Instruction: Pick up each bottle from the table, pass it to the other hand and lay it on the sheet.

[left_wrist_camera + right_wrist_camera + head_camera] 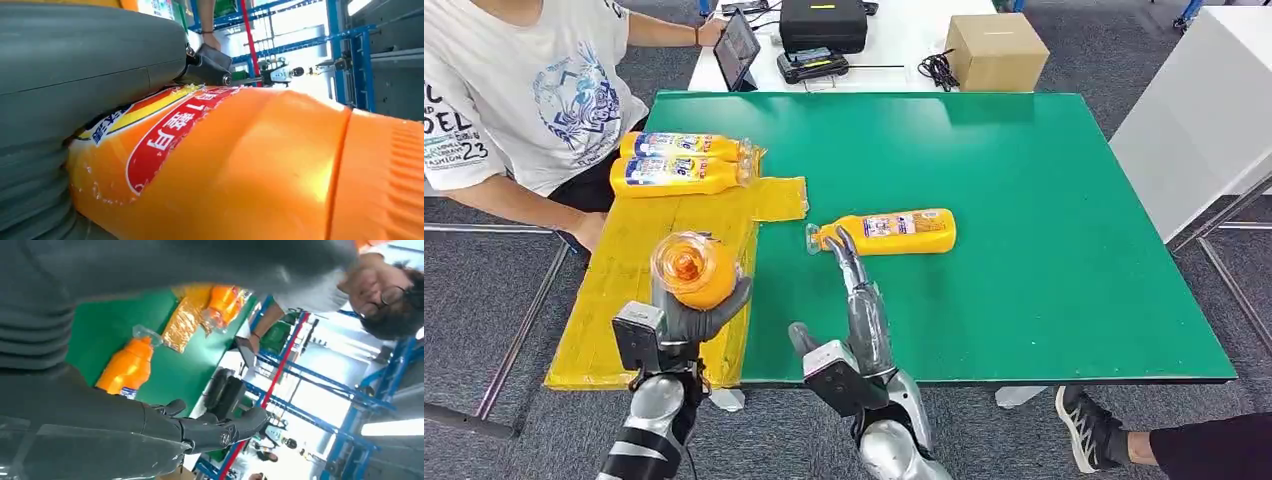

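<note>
While the left hand grips: the left hand point(686, 318) at the lower left of the head view wraps its fingers round an orange bottle point(692, 268), cap end toward the camera, above the near end of the yellow sheet point(624, 300).
Left wrist view: the held bottle point(240, 170) sits pressed against the grey thumb point(90, 55), its red and yellow label facing up.
Right hand: the right hand point(856, 290) at lower centre holds nothing, fingers stretched straight out over the green table point(1044, 180), their tips just beside the neck of a lying bottle point(892, 232).
Lying bottle: on its side at the centre of the frame, cap toward the left, off the sheet.
Bottles on sheet: two more bottles point(682, 160) lie side by side at the sheet's far end, upper left.
Person: a person in a white T-shirt point(514, 90) sits at the upper left, one hand point(587, 230) at the sheet's edge.
Background: a cardboard box point(996, 52) and a black case point(823, 24) stand on the white table beyond.
</note>
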